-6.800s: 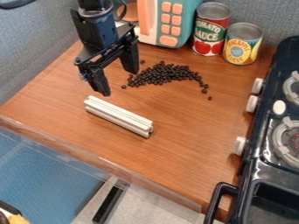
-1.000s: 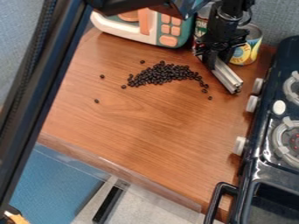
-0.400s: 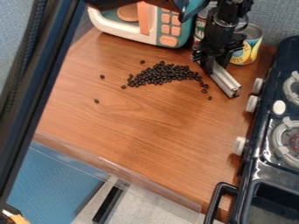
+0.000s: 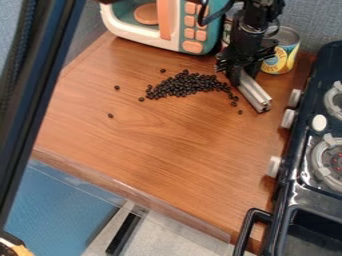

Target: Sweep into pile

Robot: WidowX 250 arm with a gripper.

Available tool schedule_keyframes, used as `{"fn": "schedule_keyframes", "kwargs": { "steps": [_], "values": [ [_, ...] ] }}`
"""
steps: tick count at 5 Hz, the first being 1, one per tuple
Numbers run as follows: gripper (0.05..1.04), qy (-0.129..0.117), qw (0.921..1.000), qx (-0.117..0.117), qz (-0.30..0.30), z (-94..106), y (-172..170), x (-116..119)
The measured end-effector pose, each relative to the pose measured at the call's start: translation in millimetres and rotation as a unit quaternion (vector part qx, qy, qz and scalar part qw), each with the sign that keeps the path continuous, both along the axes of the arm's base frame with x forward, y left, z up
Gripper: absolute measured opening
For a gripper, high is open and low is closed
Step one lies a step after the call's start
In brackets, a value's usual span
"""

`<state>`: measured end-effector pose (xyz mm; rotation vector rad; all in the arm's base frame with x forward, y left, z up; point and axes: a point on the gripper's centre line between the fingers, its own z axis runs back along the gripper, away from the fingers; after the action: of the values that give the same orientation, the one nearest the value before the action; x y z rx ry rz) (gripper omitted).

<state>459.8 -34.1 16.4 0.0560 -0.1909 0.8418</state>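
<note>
Your gripper [image 4: 242,75] pinched the extrusion bar [image 4: 256,95]; the black beans [image 4: 186,85] lay view-left of its diagonal long axis.

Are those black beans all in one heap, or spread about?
Mostly heaped, not fully gathered: the black beans form one loose cluster with a trailing right end, while a few lie apart on the wooden counter.

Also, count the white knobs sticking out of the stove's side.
3: the rearmost knob, the middle knob just in front, and the front knob, nearest the black handle.
</note>
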Motion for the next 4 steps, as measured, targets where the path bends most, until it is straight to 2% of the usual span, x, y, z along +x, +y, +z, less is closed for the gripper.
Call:
{"fn": "schedule_keyframes", "kwargs": {
  "steps": [4],
  "values": [
    [0.382,0.008,0.9997,-0.009,0.02,1.0,47,-19]
  ]
}}
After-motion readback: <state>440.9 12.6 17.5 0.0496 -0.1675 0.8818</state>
